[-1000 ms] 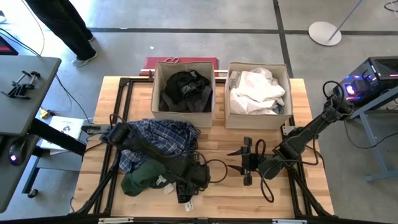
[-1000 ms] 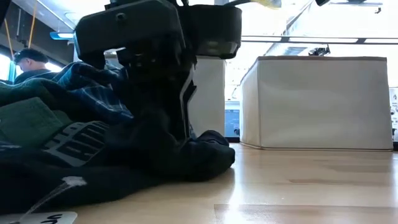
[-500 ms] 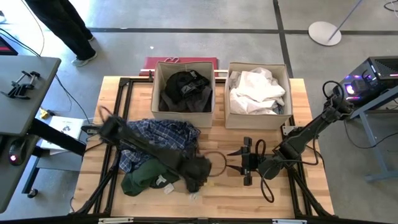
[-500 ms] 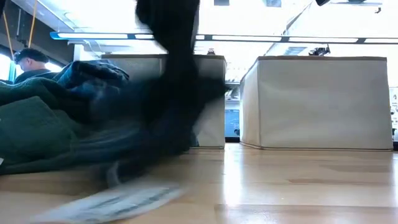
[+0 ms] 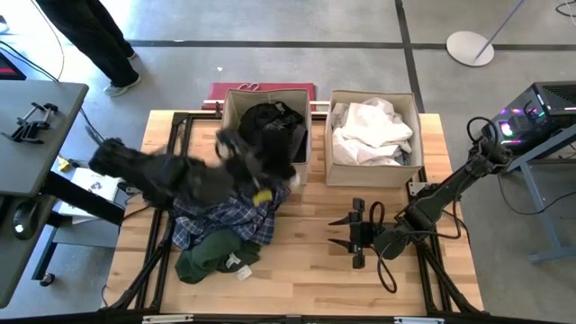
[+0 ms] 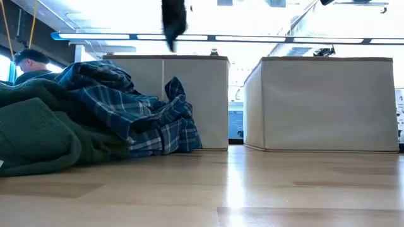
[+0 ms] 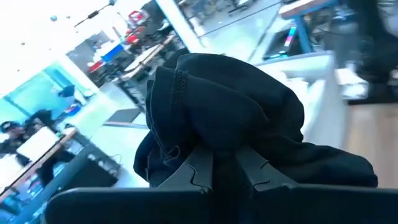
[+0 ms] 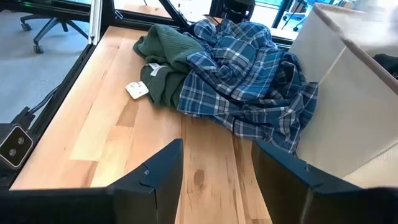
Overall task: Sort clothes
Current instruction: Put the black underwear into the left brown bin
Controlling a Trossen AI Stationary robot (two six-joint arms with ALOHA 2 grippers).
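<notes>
Over the left box [image 5: 232,101]: my left pincer [image 7: 224,171] pinching a black garment [image 7: 230,112].
Right pincer [image 5: 353,232]: spread, held above worktop [image 5: 306,279].

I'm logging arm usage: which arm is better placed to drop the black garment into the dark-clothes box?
Left: the left gripper is clamped on the black garment beside the dark-clothes box. The right gripper sits open over bare table.

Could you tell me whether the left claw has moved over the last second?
Yes: the left claw, shut on a black garment, rose from the table front towards the dark-clothes box.
</notes>
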